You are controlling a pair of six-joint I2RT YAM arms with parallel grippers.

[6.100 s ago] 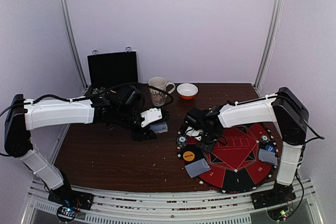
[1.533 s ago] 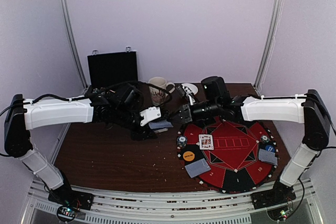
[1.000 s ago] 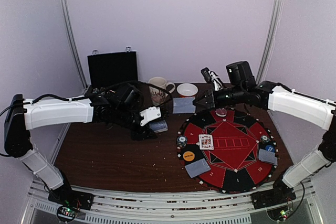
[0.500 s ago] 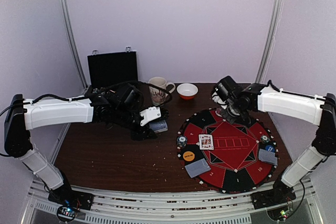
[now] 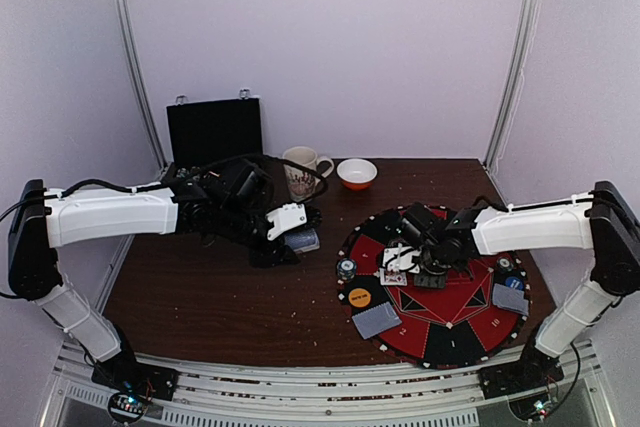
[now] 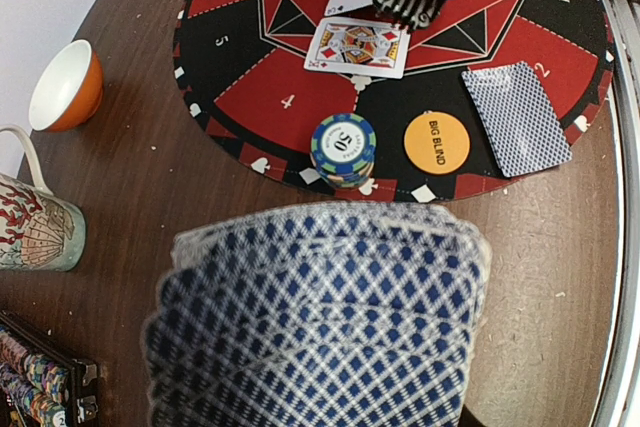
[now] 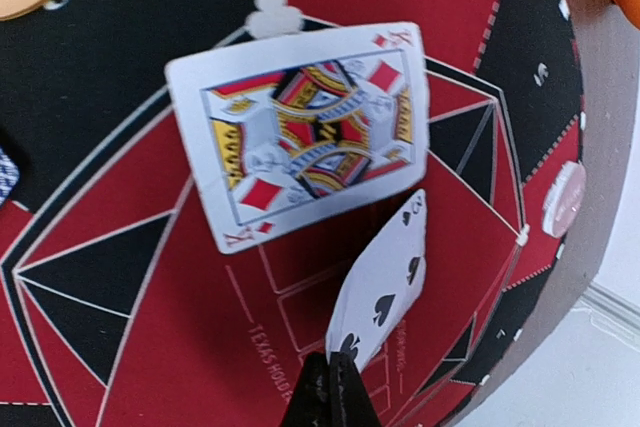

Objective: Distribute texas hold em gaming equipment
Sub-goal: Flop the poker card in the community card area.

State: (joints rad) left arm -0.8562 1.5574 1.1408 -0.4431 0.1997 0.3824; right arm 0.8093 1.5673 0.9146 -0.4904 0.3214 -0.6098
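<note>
Nearest the left wrist camera, a fan of blue-backed cards (image 6: 320, 317) filled the lower frame, clamped in the left gripper (image 5: 298, 235), whose fingers it hid. Beyond it, on the red-and-black mat (image 6: 240, 57), sat a chip stack (image 6: 343, 147), the orange BIG BLIND button (image 6: 437, 142) and a face-down card (image 6: 518, 117). Further up, the king of diamonds (image 6: 357, 47) lay face up. Just past it the right gripper (image 7: 332, 372) pinched a spade card (image 7: 385, 282) by one corner, its rank unreadable. At the left edge stood an orange bowl (image 6: 62, 87) and a mug (image 6: 35, 222). The case (image 6: 40, 382) was cut off at lower left.
</note>
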